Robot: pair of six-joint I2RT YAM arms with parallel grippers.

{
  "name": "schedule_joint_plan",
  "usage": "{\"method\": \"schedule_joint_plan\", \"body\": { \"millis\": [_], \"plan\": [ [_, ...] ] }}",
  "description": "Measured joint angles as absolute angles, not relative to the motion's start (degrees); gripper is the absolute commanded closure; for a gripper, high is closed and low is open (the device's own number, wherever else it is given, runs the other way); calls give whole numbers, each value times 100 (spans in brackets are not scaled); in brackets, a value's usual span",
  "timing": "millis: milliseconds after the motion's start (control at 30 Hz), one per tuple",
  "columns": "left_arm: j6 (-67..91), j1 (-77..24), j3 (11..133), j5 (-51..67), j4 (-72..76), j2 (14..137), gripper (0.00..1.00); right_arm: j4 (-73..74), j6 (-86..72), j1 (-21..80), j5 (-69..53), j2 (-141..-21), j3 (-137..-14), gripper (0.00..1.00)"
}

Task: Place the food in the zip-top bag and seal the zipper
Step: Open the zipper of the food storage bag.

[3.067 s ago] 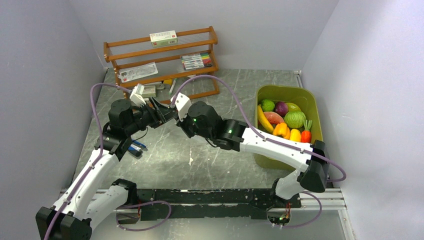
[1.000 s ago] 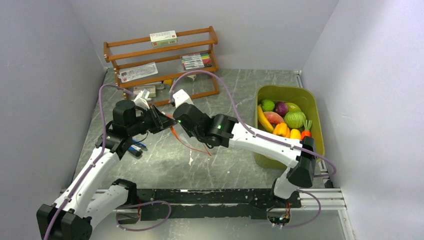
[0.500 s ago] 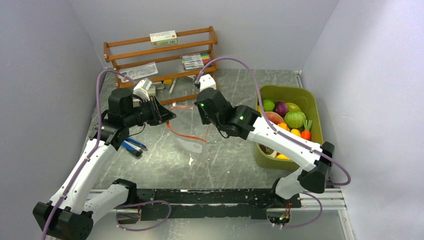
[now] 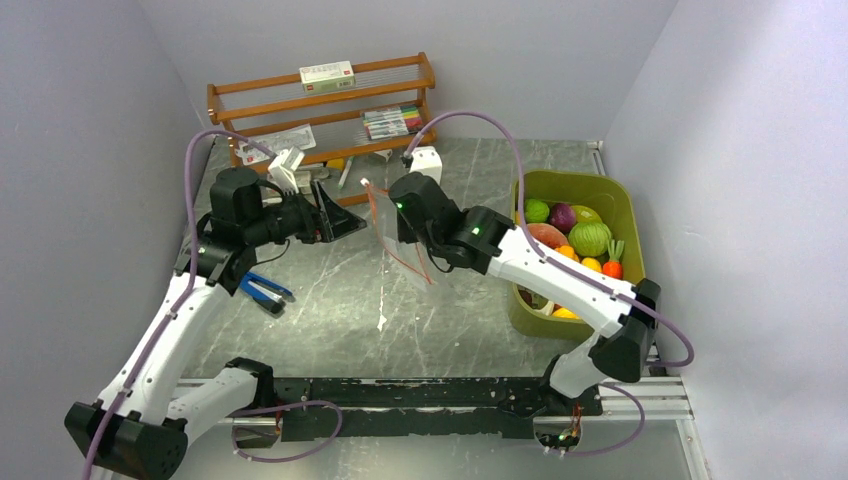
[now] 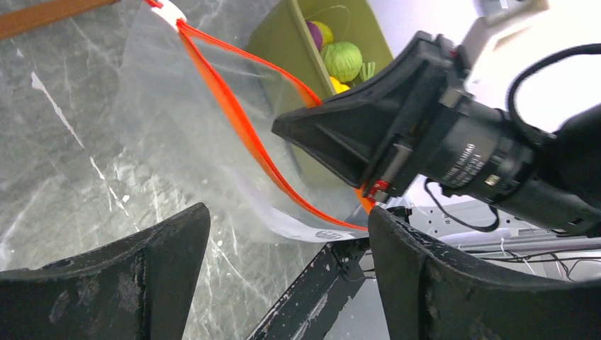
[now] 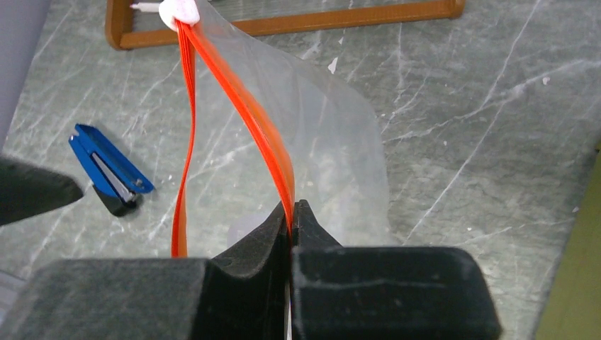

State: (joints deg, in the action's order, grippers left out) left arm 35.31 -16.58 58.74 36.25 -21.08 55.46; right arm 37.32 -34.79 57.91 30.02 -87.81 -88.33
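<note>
The clear zip-top bag (image 4: 405, 255) hangs above the table from my right gripper (image 4: 388, 222). In the right wrist view that gripper (image 6: 290, 212) is shut on the red-orange zipper (image 6: 241, 106), and the bag (image 6: 326, 142) spreads beyond it. The zipper's two strips part below the white slider (image 6: 178, 10). My left gripper (image 4: 340, 215) stands open just left of the bag, apart from it. Its view shows the gripper (image 5: 287, 212) with nothing between its fingers, and the bag (image 5: 170, 120) and zipper (image 5: 237, 124) ahead. The food (image 4: 570, 240) lies in the olive-green bin (image 4: 575, 180).
A wooden rack (image 4: 320, 110) with markers and packets stands at the back left. A blue clip-like tool (image 4: 262, 291) lies on the table under the left arm, also in the right wrist view (image 6: 106, 170). The bin sits against the right wall.
My left gripper has opened, let go of the bag and risen a little. The right gripper has kept its hold on the zipper, and the bag now hangs upright from it.
</note>
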Motion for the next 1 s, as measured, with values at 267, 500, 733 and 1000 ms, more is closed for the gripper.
{"method": "schedule_joint_plan", "body": {
  "millis": [267,500,733,1000],
  "plan": [
    [3677,-1658,5548,3789,-1592,5607,25,3632,-4117,5791,3273,-9004,-8971,100],
    [3920,-1710,5155,3931,-1199,6108,19,3404,-4241,5815,3273,-9209,-9035,100],
    [4141,-1737,5087,4189,-504,6237,26,3315,-4241,5835,3247,-9284,-9032,100],
    [3844,-1822,5157,3566,-1039,6619,42,3177,-4193,5837,3251,-9284,-9030,100]
  ]
}}
